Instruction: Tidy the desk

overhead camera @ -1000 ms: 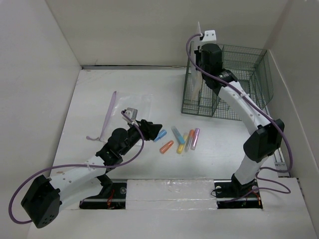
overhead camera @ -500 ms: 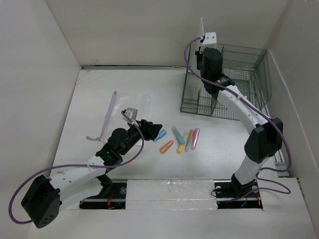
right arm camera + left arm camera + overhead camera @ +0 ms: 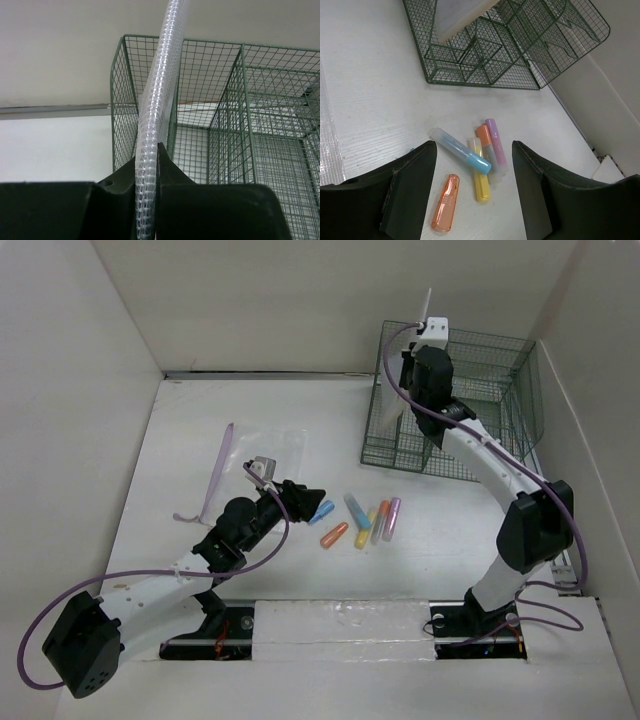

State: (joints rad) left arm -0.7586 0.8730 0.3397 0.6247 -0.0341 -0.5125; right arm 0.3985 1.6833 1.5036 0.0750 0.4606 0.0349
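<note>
My right arm has barely moved since a second ago, still holding the mesh sheet over the left side of the wire rack. My left arm has not shifted.

My right gripper is pinched tight on the sheet, which is see-through with a fine grid pattern. In the right wrist view it shows edge-on, rising from between my fingers up the middle of the frame, with the rack's green compartments behind and to the right of it.

My left gripper is spread wide and holds nothing. It hangs well above the desk, the white top that fills most of the top view. In the left wrist view the pens lie between my fingers: a blue pen, a yellow one, an orange one and a purple one bunched together and touching, and a short orange marker just apart at lower left.

Left of centre in the top view lie a purple strap and a clear plastic bag.
</note>
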